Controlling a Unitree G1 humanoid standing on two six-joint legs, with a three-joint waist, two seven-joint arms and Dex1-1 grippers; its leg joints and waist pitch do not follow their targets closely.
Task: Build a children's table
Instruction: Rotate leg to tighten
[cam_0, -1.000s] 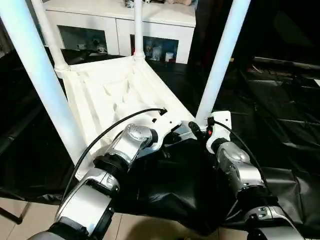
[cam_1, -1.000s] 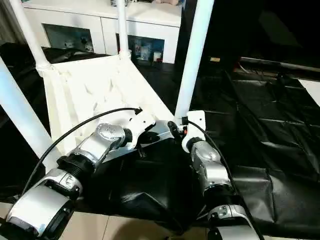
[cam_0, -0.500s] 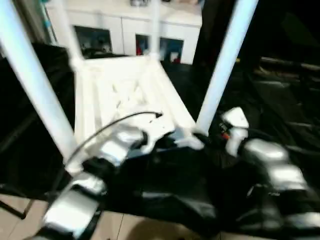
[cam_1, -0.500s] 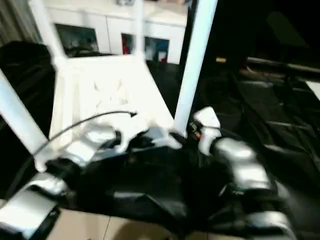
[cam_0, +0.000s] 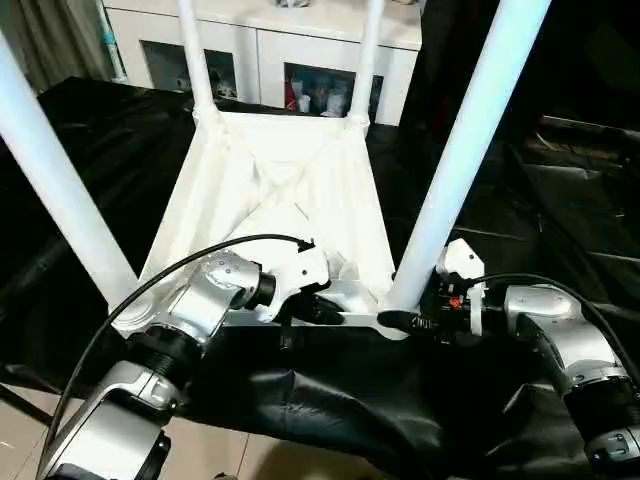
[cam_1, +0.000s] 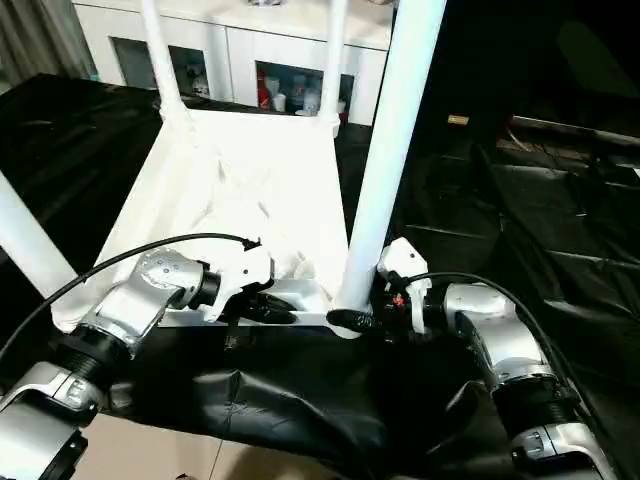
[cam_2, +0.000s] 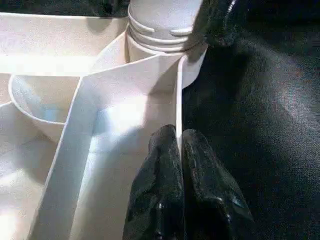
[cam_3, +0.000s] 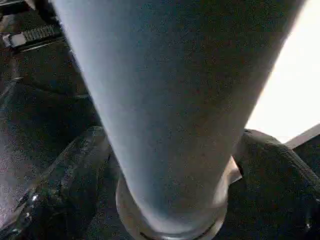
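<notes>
The children's table lies upside down on the black cloth, its ribbed white underside facing up. Its legs stand upright in the corner sockets: near right leg, near left leg, two far legs. My left gripper is shut on the top's thin near rim, close to the near right socket. My right gripper reaches in from the right and stands open, one finger on each side of the near right leg's base.
The black-draped work table spreads out to the right and left. A white cabinet with glass doors stands behind it. Tiled floor shows below the table's near edge. A black cable arcs over my left wrist.
The whole view has shifted. My right forearm has swung out to the right, and its fingers now straddle the leg's base and stand wider. The left gripper keeps its hold on the rim.
</notes>
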